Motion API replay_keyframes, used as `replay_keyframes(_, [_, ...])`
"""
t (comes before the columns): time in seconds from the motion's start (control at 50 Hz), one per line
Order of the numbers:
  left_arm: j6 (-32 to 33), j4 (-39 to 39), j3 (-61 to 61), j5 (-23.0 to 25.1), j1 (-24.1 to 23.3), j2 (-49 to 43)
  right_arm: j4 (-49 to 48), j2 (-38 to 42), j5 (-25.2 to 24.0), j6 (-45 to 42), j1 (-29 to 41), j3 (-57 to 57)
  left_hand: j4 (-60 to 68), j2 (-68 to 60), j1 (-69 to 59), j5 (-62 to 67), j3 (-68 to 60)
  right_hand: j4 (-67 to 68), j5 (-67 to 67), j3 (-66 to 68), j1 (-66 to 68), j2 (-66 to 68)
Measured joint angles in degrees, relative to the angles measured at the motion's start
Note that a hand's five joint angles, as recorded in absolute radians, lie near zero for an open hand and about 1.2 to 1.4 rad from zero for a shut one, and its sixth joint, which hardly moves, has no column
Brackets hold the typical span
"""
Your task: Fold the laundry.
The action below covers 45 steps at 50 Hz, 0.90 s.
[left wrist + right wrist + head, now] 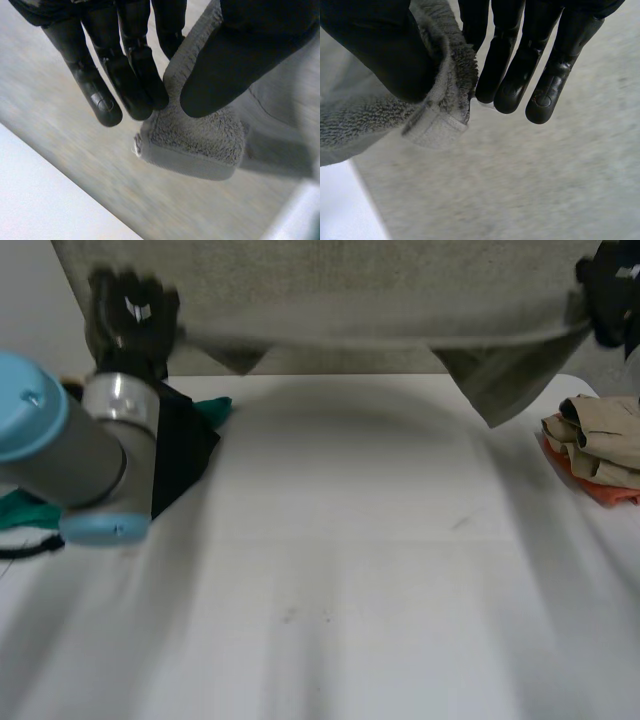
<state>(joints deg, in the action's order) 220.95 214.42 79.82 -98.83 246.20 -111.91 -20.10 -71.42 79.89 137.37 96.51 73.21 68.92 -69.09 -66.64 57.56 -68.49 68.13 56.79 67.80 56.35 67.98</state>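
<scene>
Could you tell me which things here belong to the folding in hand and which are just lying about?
In hand: grey towel; left hand and right hand, each pinching a corner.
Lying about on the table: black cloth and teal cloth by the left arm; beige garment over orange cloth.

Robot lab bench, plain white table (pixel 350 570), grey arm (pixel 60 455), heaped clothes (pixel 600 435)

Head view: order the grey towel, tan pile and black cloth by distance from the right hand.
1. Grey towel, pinched in the right hand.
2. Tan pile, below it, at the right.
3. Black cloth, far across at the left.
</scene>
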Motion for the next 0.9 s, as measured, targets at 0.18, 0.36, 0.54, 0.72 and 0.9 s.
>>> replay_keyframes(0.18, [-1.1,-1.0,10.8,0.1,2.2,-5.9,5.2,8.9,-5.6,-0.3,-0.1,6.5,0.0,0.0,0.0,0.0,0.0,0.0,0.0,0.0,0.0,0.0])
replay_keyframes(0.36, [-0.4,-1.4,21.0,-0.2,1.5,-7.5,18.3,14.5,-4.5,-3.6,-0.4,10.0,0.0,0.0,0.0,0.0,0.0,0.0,0.0,0.0,0.0,0.0])
replay_keyframes(0.54, [3.7,-12.9,31.0,-0.5,-0.4,7.6,34.8,5.7,-3.7,-8.4,-3.2,15.8,0.0,0.0,0.0,0.0,0.0,0.0,0.0,0.0,0.0,0.3])
replay_keyframes(0.72, [10.2,-36.9,35.2,-2.3,-1.7,16.5,50.8,-5.9,-3.9,-25.5,-13.2,24.6,0.0,0.0,0.0,0.0,0.0,0.0,0.0,0.0,0.0,0.3])
replay_keyframes(0.9, [10.4,-22.9,25.7,-3.2,-2.0,5.7,37.5,-1.1,-2.5,-20.9,-11.1,22.5,0.0,0.0,0.0,0.0,0.0,0.0,0.0,0.0,0.0,0.3])
